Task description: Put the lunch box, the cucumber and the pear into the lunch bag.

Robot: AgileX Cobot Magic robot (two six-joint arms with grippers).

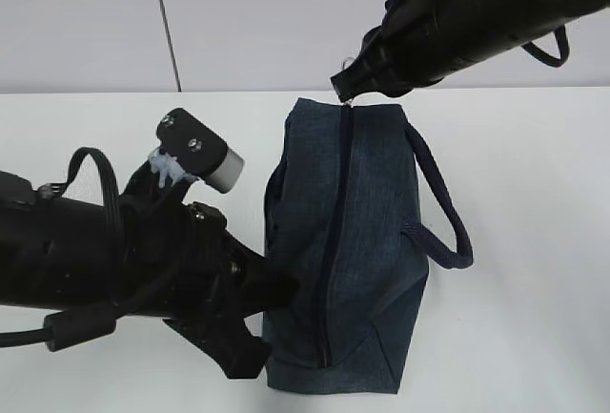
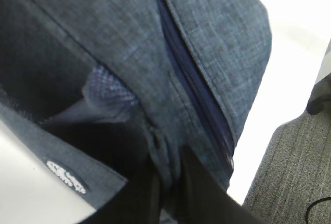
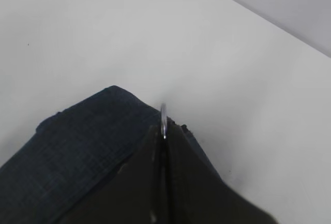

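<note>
The dark navy lunch bag lies on the white table with its zipper running closed along the top. At the bag's near left corner my left gripper is shut on a fold of the fabric; in the left wrist view the cloth of the lunch bag is bunched between the black fingers of the gripper. My right gripper is at the bag's far end, shut on the silver ring pull. The lunch box, the cucumber and the pear are out of view.
The bag's looped strap handle sticks out to the right. White table extends on all sides, with a grey wall behind. In the left wrist view the table edge and grey carpet floor show at the right.
</note>
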